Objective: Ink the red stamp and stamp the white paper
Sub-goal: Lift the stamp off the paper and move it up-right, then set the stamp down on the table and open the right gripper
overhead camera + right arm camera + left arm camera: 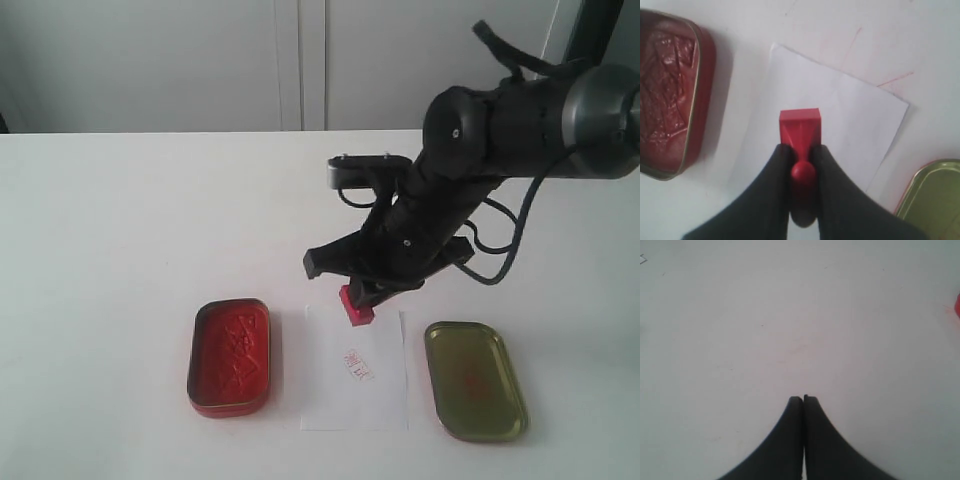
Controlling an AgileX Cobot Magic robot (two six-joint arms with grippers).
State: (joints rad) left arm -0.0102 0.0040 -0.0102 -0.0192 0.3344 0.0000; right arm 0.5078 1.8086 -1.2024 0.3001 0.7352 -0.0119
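On the white table, your right arm reaches in from the right and bends down over the work area; your left arm does not appear in the exterior view. The open red ink-pad tin sits left of the white paper and its gold-lined lid sits right of it, both just beside the sheet. Your right gripper is clamped on the knobbed handle of the red stamp, jaws pinching from either side, with the square base jutting beyond the fingertips. The stamp sits over the paper's far edge; its face is lifted clear of the sheet. Its handle-to-base axis runs in line with the jaws, tilted in the exterior view. A small red mark already shows mid-sheet, on the near side of the stamp. Any further press likely falls to your right arm: ink to the stamp's left, paper beneath it. Your left gripper, jaws pressed together and empty, hovers over bare tabletop.
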